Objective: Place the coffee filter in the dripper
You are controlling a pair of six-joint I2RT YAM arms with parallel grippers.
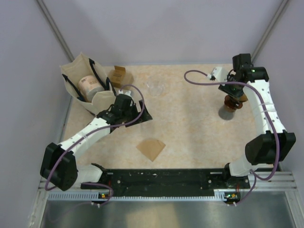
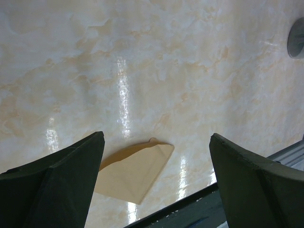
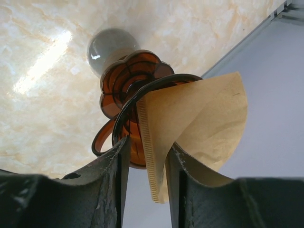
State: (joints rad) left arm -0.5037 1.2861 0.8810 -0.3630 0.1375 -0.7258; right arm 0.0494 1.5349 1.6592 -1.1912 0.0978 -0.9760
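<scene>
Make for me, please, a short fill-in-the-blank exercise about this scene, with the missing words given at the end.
1. The gripper that has let go of the coffee filter at the dripper belongs to the ____ arm.
2. The left gripper holds nothing, and its jaws are ____.
3. A second filter lies flat on the ____.
Missing words: right; open; table.

You have a peach-and-cream marbled tabletop (image 1: pixel 199 128), tan coffee filter (image 3: pixel 204 118), black right fingers (image 3: pixel 104 190), translucent amber dripper (image 3: pixel 135 71), its grey base (image 3: pixel 107 47), 1 tan spare filter (image 1: pixel 151 148), cream black-handled bag (image 1: pixel 71 71).
</scene>
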